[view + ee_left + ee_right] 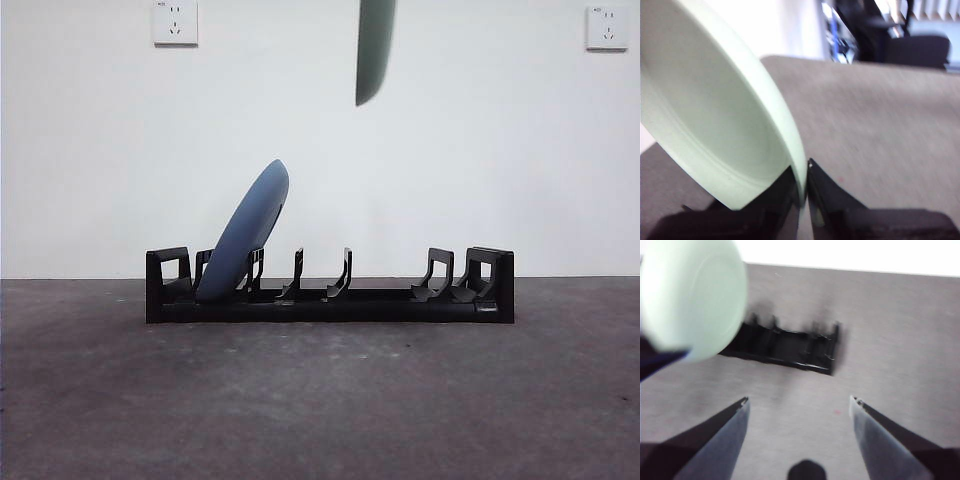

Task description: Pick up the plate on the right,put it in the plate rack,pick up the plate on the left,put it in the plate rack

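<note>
The black plate rack (pixel 330 300) stands across the middle of the table, also seen in the right wrist view (pixel 785 347). A blue plate (pixel 245 235) leans in a slot near its left end. A pale green plate (pixel 375 50) hangs edge-on high above the rack's middle. My left gripper (pixel 805 187) is shut on this green plate (pixel 715 115) at its rim. My right gripper (pixel 800 400) is open with nothing between its fingers, hovering above the table back from the rack. From there the green plate (pixel 692 295) shows above one end of the rack.
Two wall sockets (pixel 175 22) (pixel 607 27) sit on the white wall behind. The grey table top (pixel 320 400) stretches in front of the rack. Dark furniture (pixel 915 47) stands beyond the table's side edge.
</note>
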